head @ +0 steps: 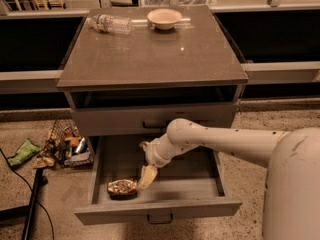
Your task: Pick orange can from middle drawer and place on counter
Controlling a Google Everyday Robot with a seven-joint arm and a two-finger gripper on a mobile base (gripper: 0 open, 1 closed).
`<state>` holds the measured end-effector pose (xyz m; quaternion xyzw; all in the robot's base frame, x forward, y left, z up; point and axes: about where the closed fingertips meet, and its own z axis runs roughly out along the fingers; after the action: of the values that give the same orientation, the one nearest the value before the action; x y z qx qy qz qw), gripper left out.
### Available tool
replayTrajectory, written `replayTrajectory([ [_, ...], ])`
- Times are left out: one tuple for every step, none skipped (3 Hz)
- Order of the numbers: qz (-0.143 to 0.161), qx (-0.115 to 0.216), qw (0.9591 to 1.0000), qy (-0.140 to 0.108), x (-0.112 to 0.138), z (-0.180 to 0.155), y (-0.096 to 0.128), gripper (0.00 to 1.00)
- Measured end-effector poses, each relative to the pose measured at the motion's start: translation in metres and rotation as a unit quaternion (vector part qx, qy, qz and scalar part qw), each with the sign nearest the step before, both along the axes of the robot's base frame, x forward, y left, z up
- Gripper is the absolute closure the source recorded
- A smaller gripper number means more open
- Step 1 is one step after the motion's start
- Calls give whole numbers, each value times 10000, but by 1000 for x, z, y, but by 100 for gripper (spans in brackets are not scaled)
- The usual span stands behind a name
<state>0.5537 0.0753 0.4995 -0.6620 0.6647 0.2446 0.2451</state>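
On the open middle drawer (200, 186) floor, orange can (122, 186) lying just beside gripper (146, 177), grip state unreadable; risk of nudging it rolling away.

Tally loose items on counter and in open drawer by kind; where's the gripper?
water bottle: 1, on the counter
bowl: 1, on the counter
orange can: 1, in the middle drawer
Total: 3
gripper: inside the middle drawer, beside the orange can
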Motion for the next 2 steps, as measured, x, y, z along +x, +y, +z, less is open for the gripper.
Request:
replayTrajectory([
  [158,266,9994,140,7,-17,37,0],
  [151,280,9994,153,8,-19,38,0],
])
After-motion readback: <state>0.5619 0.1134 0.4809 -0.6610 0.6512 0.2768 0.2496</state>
